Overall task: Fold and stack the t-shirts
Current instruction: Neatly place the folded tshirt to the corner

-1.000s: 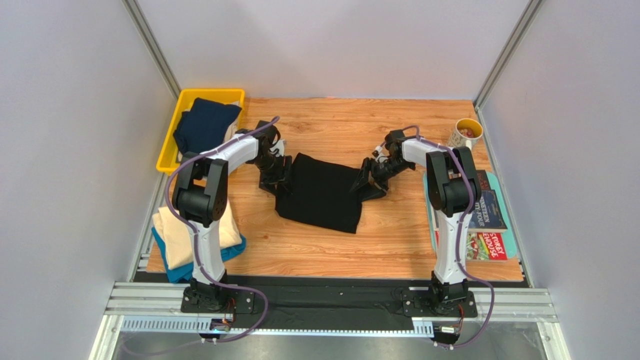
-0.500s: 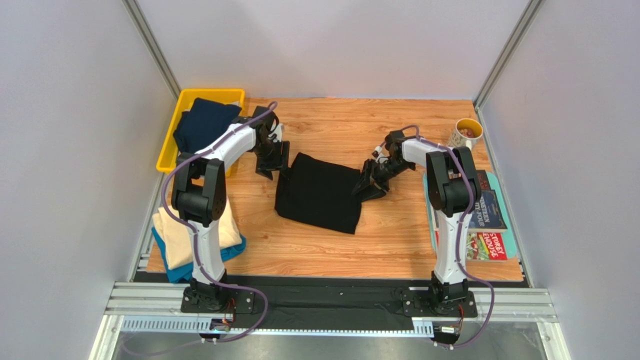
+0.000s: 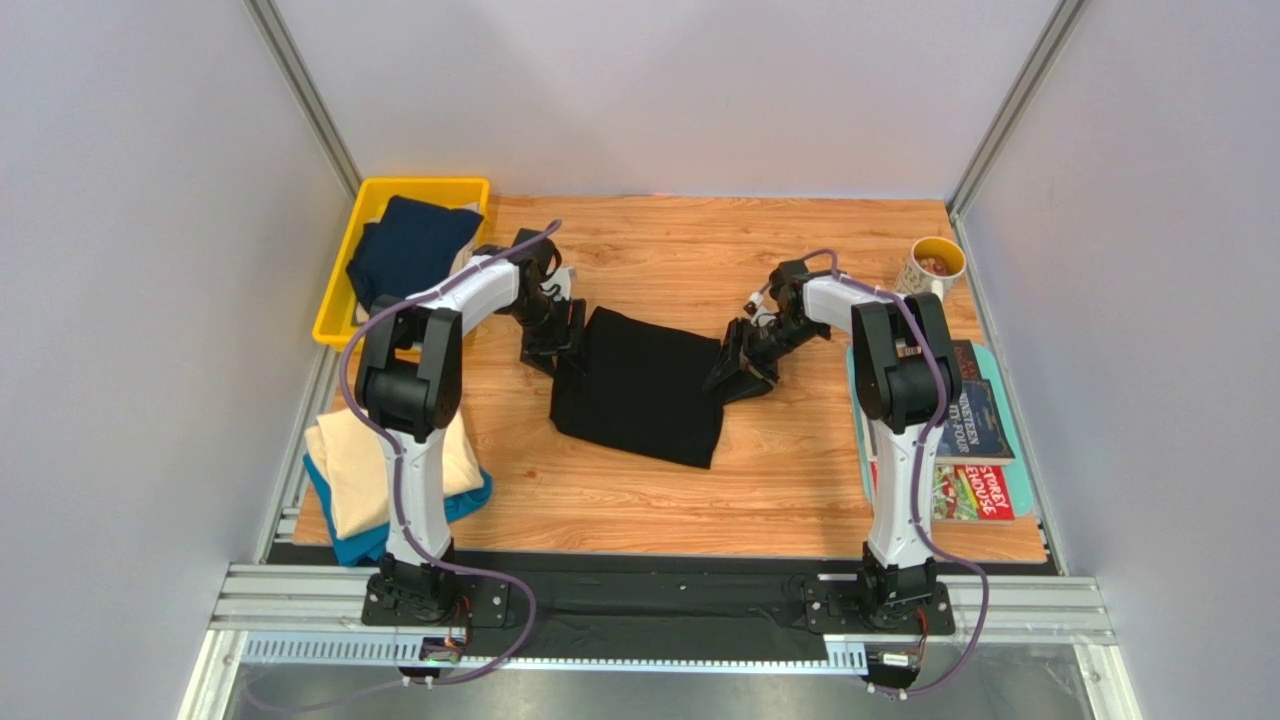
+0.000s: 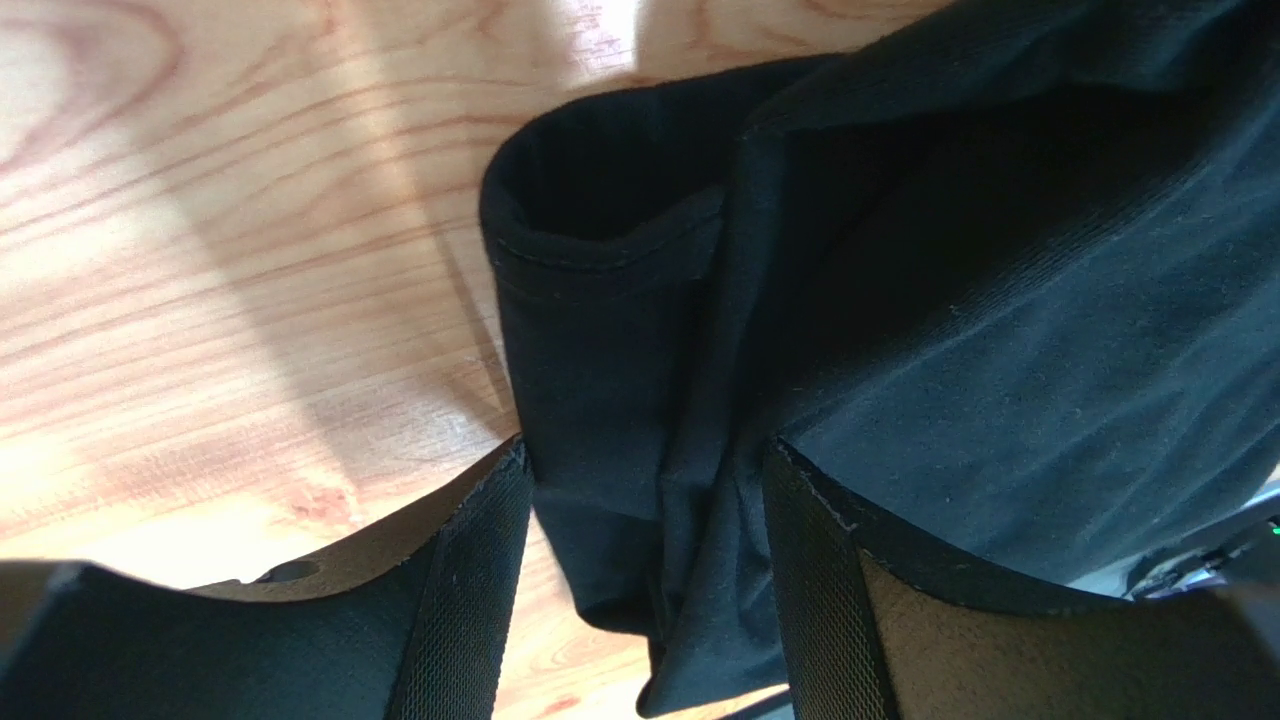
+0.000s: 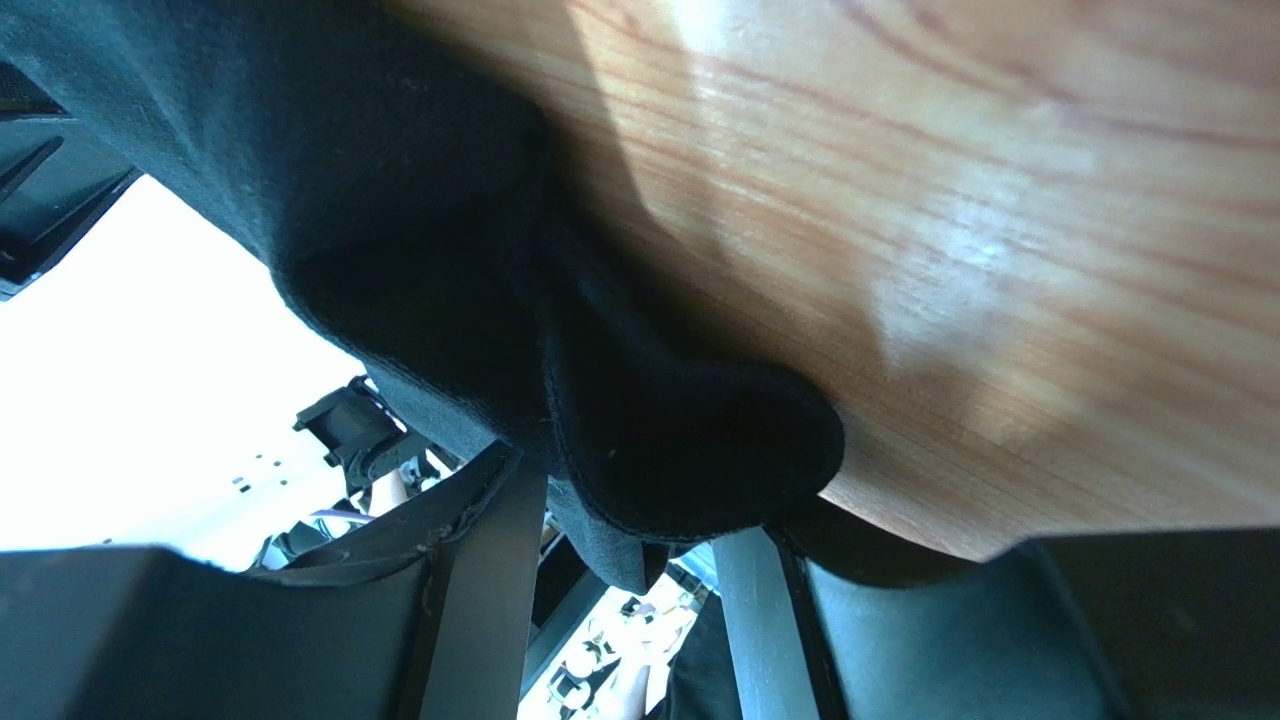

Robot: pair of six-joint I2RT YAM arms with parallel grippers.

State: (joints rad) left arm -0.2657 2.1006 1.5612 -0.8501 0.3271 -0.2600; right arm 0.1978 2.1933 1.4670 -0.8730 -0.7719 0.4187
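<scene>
The large plain black cloth t-shirt (image 3: pixel 639 387) lies partly folded at the middle of the wooden table (image 3: pixel 676 248). The right gripper (image 3: pixel 747 363) straddles a bunched fold at its right edge; the left gripper (image 3: pixel 553 333) straddles the far-left corner, fingers spread, not closed. Lifting before both grippers close would likely drag the cloth sideways and spoil the fold.

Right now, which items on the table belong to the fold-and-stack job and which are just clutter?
Job: black t-shirt, navy t-shirt, cream t-shirt, teal t-shirt, yellow bin.
Lying about: mug, magazines.
</scene>
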